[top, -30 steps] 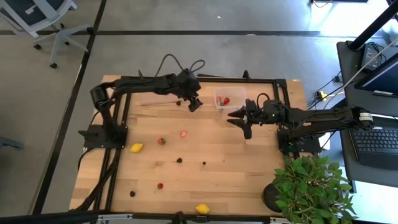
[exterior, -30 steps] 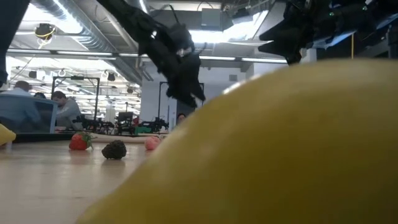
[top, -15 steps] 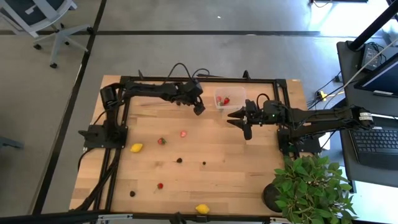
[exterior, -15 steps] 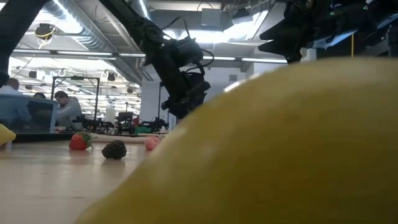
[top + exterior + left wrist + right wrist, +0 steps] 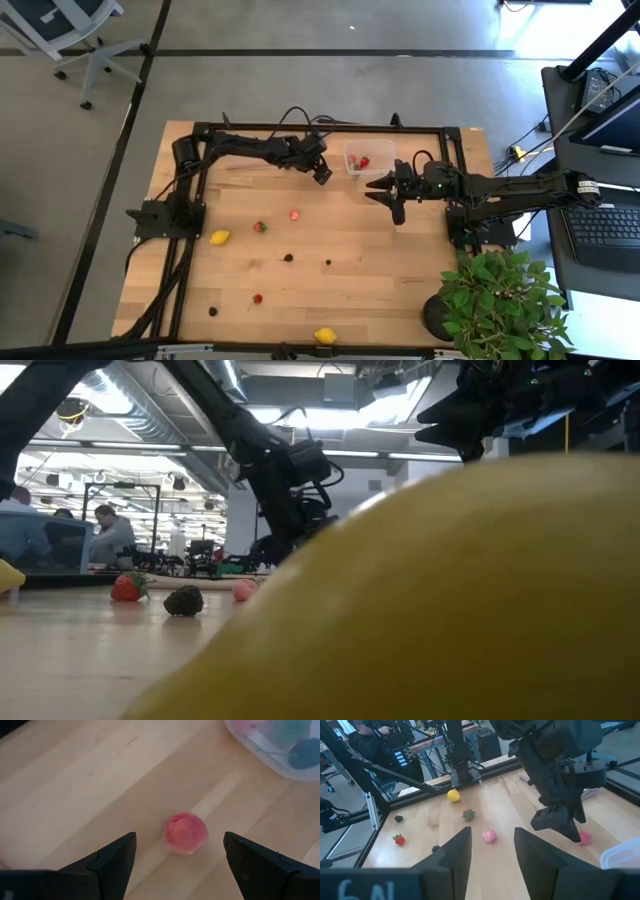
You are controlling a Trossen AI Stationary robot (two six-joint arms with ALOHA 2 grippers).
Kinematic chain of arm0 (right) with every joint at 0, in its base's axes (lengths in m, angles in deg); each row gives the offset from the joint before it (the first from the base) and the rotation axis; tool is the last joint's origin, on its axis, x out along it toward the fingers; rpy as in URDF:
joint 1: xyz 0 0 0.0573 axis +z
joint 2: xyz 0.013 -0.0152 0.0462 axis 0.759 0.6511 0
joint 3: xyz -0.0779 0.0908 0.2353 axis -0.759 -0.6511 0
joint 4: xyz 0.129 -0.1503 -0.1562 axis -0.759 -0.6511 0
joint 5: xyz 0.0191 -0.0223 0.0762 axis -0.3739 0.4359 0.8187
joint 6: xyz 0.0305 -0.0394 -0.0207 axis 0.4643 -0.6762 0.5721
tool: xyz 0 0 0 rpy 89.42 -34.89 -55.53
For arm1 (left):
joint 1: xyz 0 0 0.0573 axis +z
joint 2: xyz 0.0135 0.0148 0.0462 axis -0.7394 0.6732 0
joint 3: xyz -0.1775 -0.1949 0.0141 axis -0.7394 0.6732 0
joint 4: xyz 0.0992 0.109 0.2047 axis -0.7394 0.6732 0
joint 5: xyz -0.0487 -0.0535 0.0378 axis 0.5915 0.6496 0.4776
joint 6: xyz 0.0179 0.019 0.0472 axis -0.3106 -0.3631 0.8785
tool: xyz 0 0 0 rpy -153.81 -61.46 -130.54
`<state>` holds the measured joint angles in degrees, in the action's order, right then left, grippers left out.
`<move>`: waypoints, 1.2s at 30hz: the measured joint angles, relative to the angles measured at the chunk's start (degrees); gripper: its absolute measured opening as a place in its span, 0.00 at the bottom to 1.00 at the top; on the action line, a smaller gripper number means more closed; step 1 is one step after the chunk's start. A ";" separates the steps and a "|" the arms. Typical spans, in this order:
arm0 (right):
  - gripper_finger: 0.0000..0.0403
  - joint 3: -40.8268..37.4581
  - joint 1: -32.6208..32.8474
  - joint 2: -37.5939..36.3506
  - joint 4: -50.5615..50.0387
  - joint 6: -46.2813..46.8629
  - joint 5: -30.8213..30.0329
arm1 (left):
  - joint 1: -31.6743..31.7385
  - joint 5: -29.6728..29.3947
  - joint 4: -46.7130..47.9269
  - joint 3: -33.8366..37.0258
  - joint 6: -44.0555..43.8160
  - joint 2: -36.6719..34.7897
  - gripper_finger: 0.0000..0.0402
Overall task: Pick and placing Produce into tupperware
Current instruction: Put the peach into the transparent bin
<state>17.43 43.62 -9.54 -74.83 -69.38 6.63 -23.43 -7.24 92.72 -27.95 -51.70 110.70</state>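
Hovering our released left hand (image 5: 179, 865) over a pink fruit piece (image 5: 186, 833) beside the tub (image 5: 280, 745), we are risking knocking it away.

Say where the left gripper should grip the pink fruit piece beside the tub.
Grip the pink fruit piece across its round middle, from straight above: it lies free on the table, apart from the tub, with the left gripper open over it.
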 joint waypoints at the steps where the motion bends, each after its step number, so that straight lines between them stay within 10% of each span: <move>1: 0.38 0.00 0.00 0.00 0.00 0.02 0.00 | -0.15 0.02 -0.53 0.00 -0.01 0.26 0.72; 23: 0.38 0.00 0.00 0.00 0.41 1.27 0.00 | -1.01 -0.31 -3.56 -0.11 -1.04 3.59 0.62; 36: 0.38 -0.01 0.00 0.00 0.35 1.42 0.00 | -0.84 0.42 -2.47 -0.07 -1.14 3.59 0.40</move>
<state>17.42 43.62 -9.54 -74.48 -67.96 6.63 -24.27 -6.83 90.25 -28.02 -52.84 114.29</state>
